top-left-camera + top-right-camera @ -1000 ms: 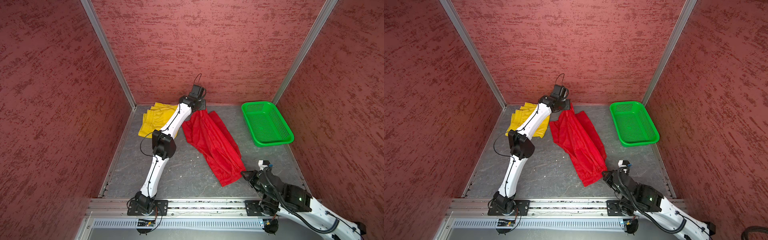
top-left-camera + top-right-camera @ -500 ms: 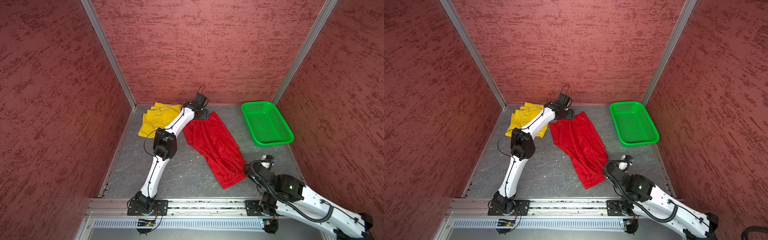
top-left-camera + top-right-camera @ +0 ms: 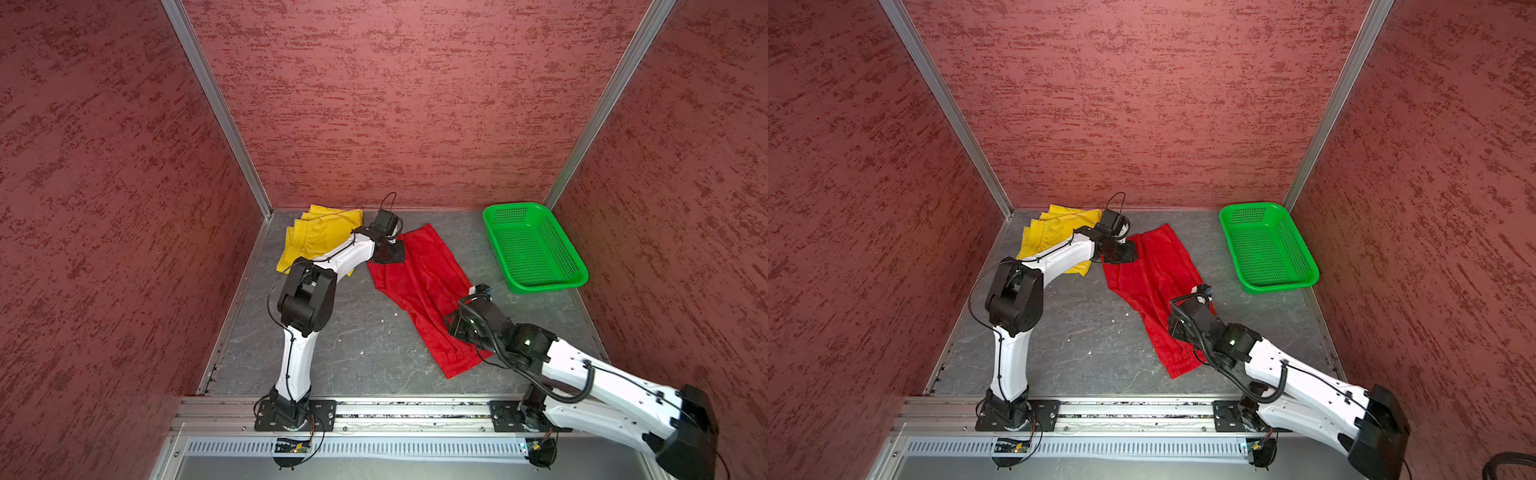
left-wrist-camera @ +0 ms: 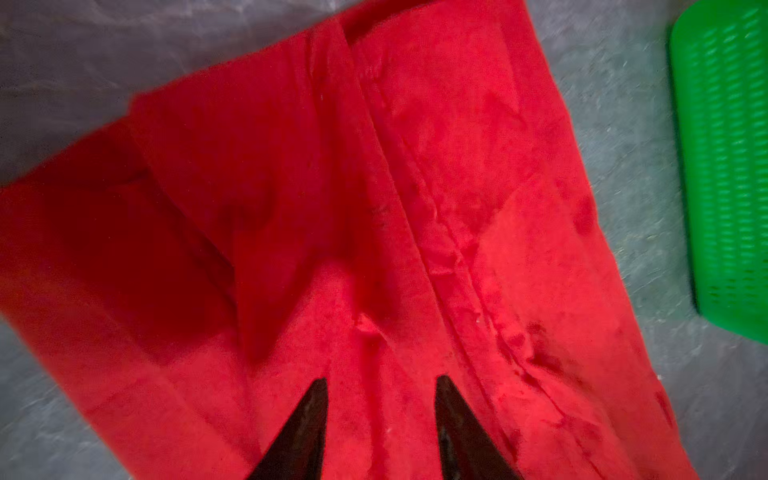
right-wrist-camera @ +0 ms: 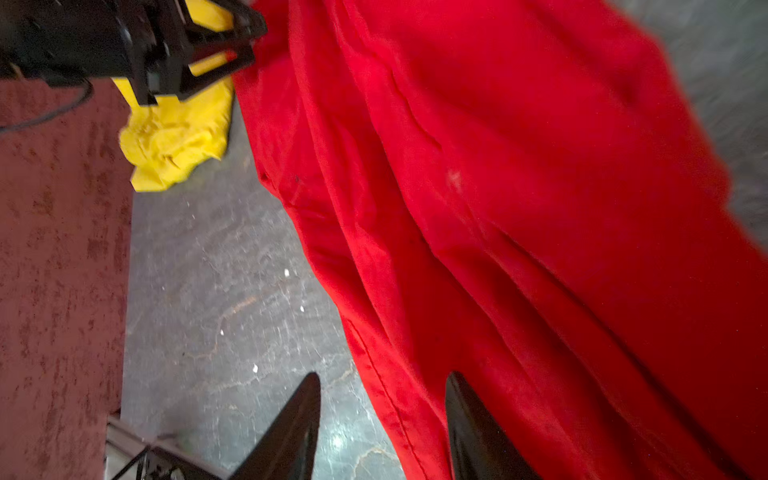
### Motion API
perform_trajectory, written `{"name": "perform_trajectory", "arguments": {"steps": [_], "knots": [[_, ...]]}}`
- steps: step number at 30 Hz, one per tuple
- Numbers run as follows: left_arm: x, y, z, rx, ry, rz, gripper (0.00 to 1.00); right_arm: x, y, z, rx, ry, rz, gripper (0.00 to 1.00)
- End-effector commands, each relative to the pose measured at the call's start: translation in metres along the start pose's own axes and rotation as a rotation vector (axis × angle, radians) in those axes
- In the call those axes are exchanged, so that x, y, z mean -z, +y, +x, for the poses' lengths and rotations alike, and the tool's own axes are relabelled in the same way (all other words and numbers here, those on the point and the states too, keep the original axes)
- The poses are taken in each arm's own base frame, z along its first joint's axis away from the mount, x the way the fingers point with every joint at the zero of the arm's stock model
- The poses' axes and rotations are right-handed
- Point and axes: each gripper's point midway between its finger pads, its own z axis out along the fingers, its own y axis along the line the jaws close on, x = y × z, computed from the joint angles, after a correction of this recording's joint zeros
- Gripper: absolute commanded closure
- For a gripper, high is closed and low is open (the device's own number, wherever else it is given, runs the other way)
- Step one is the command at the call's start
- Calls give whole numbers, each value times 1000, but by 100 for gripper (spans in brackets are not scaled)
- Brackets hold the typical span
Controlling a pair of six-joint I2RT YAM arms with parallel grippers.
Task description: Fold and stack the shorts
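Left wrist: left gripper spread over red shorts; right wrist: right gripper spread over shorts' edge.

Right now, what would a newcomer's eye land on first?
The red shorts sprawl diagonally across the middle of the grey table, with the left gripper and right gripper open over them. The yellow shorts lie in the far left corner, and a green basket sits at the far right.
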Motion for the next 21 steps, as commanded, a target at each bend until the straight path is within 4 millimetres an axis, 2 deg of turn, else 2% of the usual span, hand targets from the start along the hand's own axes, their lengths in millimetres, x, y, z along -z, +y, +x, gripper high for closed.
{"name": "perform_trajectory", "arguments": {"steps": [1,4,6,9,12,14,16,19,21], "knots": [[-28,8,11,22,29,2,65,-17,10,3,-62,71,-130,50],[-40,29,24,35,70,-66,71,-32,-37,4,-145,87,-17,50],[-40,45,32,43,80,-107,72,-37,-69,4,-183,90,65,50],[-34,64,42,64,80,-141,73,-38,-114,7,-232,106,189,50],[-24,80,52,79,67,-170,73,-30,-144,2,-258,99,283,50],[-16,85,54,86,56,-175,73,-26,-148,-7,-254,81,288,49],[-7,84,53,80,39,-166,72,-24,-145,-18,-242,69,266,48],[14,66,44,60,-5,-110,62,-15,-117,-42,-185,57,176,45],[37,41,36,6,-60,-59,54,-2,-92,-61,-144,34,104,43]]}}
